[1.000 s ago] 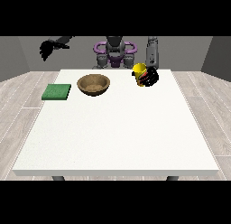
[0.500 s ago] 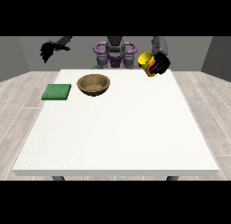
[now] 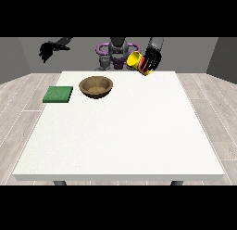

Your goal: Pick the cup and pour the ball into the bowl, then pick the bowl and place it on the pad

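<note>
A: What sits on the white worktop [image 3: 120, 131]?
B: A brown bowl [image 3: 96, 86], a green pad [image 3: 58, 94] just left of it.
A: The yellow cup [image 3: 137, 61]?
B: Lifted, tilted, clasped by the robot hand [image 3: 151, 62] at the view's right. The other robot hand [image 3: 46, 51] seems loosely curled, empty.

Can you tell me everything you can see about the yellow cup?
The yellow cup is small, marked with red and smooth-looking. It is up in the air above the table's far edge, held by the black hand at the view's right, whose fingers curl round it. It is tipped on its side, with its open mouth pointing toward the view's left, where the bowl sits. The ball cannot be seen from here.
</note>
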